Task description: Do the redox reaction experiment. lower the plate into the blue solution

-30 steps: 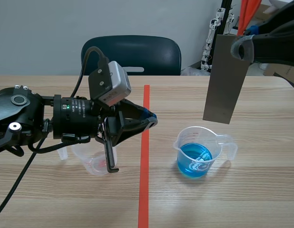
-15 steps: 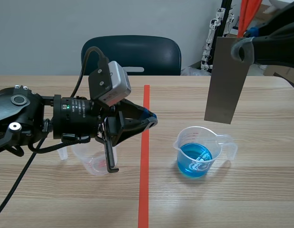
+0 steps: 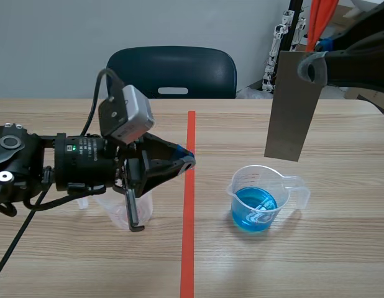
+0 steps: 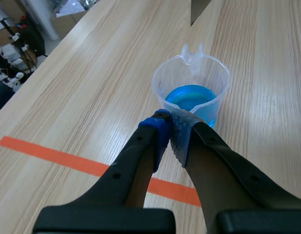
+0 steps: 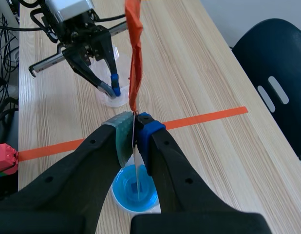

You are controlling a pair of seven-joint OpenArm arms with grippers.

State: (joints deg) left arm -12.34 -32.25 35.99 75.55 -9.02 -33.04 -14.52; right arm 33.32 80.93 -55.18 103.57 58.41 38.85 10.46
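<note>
right wrist view, plate (image 5: 136, 165) seemingly over solution (image 5: 127, 193)

The flat grey rectangular metal plate (image 3: 292, 105) has a dull, matt face, even and smooth, with no bright shine. The clear plastic measuring beaker (image 3: 266, 197) is smooth and lightly glossy. The blue solution (image 3: 253, 210) inside it has a wet surface that catches the light. A second clear plastic cup (image 3: 120, 214) looks translucent and a little cloudy. The worktop (image 3: 341, 261) is pale wood or wood-look, with fine straight grain and a satin finish. The left gripper (image 4: 171, 122) has hard, matt black fingers, and its pads (image 4: 182, 134) look soft, rubbery and dotted. The dark blue chair back (image 3: 173, 71) is smooth moulded plastic with a faint sheen.
</note>
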